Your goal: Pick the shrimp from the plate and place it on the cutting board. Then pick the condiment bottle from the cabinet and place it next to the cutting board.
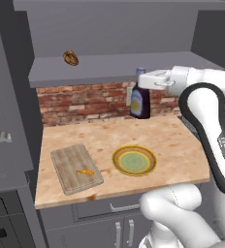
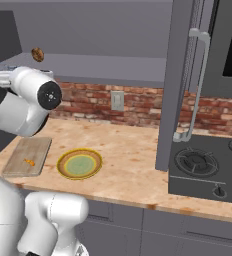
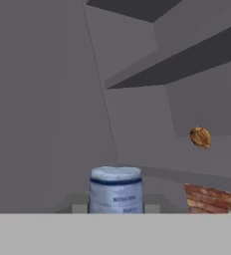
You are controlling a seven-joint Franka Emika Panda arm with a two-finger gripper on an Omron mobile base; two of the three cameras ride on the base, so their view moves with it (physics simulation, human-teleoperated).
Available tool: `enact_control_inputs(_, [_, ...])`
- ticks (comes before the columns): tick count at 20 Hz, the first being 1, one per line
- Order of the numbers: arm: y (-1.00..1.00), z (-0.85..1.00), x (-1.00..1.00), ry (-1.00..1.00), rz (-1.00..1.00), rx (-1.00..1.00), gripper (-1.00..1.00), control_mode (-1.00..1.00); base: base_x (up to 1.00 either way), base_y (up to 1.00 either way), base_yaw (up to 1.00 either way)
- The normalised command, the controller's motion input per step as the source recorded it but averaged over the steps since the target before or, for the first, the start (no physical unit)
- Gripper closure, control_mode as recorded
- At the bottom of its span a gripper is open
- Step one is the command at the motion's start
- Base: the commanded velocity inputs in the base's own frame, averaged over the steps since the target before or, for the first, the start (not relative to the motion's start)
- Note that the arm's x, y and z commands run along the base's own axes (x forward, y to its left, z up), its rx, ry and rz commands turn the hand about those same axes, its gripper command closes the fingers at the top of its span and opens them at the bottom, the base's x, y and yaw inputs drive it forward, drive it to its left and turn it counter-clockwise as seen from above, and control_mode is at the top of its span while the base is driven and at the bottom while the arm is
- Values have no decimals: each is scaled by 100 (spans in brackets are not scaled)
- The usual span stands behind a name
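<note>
Countertop (image 1: 172,140) of speckled wood fills mid-frame, bearing the cutting board (image 1: 68,162) with the shrimp (image 1: 85,171) lower left and the plate (image 1: 117,160) beside it. Farther back, right of centre, the gripper (image 1: 142,83) clasps the condiment bottle (image 1: 140,102) before brick wall (image 1: 85,101), below the cabinet (image 1: 109,65).

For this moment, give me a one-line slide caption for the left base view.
Shrimp on board, plate bare; gripper holds bottle above the counter.
</note>
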Motion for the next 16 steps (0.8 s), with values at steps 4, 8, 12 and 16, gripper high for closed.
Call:
enact_control_inputs(4, [-22, -50, -7, 0, 2, -9, 100, -100, 0, 0, 0])
enact_control_inputs(8, [-22, -36, -21, 0, 3, -8, 100, -100, 0, 0, 0])
enact_control_inputs(12, [-20, -25, -29, 0, 4, -7, 100, -100, 0, 0, 0])
enact_control_inputs(16, [-18, -26, -27, 0, 4, -6, 100, -100, 0, 0, 0])
